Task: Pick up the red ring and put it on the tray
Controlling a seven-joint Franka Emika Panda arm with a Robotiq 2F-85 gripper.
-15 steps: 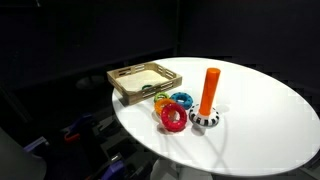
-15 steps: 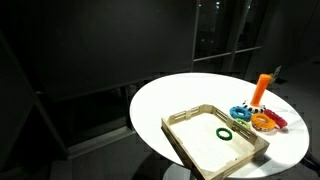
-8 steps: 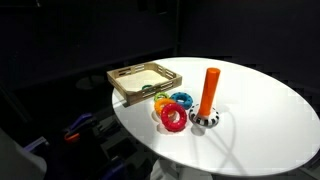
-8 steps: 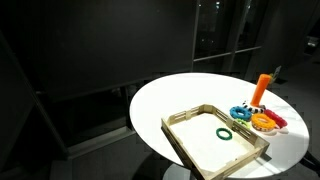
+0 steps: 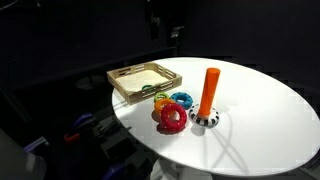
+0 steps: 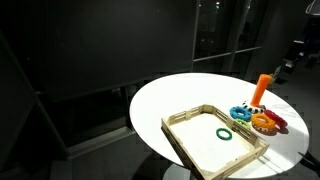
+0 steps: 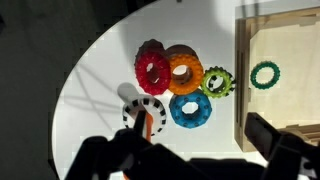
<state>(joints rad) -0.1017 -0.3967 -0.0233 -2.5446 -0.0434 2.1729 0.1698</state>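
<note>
The red ring (image 7: 152,68) lies tilted on the round white table, touching the orange ring (image 7: 183,68). It also shows in both exterior views (image 5: 173,118) (image 6: 277,121). The light wooden tray (image 5: 128,92) (image 6: 185,121) (image 7: 243,70) stands beside the rings and holds a thin green ring (image 7: 265,74) (image 6: 226,133). My gripper (image 7: 200,140) hangs high above the table, open and empty, its dark fingers spread over the orange peg and the tray's edge. It shows dimly in an exterior view (image 5: 165,24).
A blue ring (image 7: 189,108), a green toothed ring (image 7: 216,82) and an orange peg (image 5: 210,91) on a checkered base (image 7: 145,108) crowd round the red ring. The table edge (image 5: 130,125) runs close by the tray. The surroundings are dark.
The arm has come into view at the top of an exterior view, above the table. The rings, peg and tray have not moved.
</note>
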